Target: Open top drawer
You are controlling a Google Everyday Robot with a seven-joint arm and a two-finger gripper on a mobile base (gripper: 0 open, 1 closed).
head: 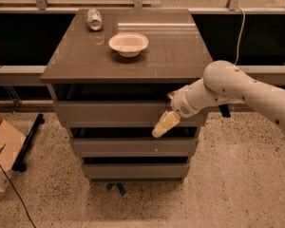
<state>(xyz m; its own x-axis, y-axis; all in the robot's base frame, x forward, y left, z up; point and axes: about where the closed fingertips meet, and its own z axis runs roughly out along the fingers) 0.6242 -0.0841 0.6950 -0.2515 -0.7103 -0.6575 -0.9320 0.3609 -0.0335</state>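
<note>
- Pincer (161, 126) is down at the front of the cabinet, cream-coloured and tilted, its tip pointing low and to the picture's left.
- Top drawer (109, 113) is right there. Its flat grey-brown front panel runs behind the pincer and away to its left.
- The pincer's tip reaches just past that panel's lower edge, towards the right end. Touching it or just in front of it? Cannot tell.
- Wide or narrow? That cannot be told either, as the pincer reads as one pale tapered shape.
- Arm (237, 87), white and bulky, comes in from the right of the pincer, with the wrist just above and to the right of it.
- Above the pincer, a dark slot separates the top drawer's panel from the edge of the worktop (175, 56).
- Up on the worktop, above and to the left of the pincer, a pale bowl (128, 43) sits upright.
- Farther back and farther left of the pincer, well apart from the bowl, is a silvery can (94, 19) near the rear corner.
- Below the pincer comes the middle drawer front (133, 147), then the bottom drawer front (133, 171), each with a dark gap above it.
- Far to the left of the pincer and lower, a cardboard box (2, 148) stands on the speckled floor (237, 184).
</note>
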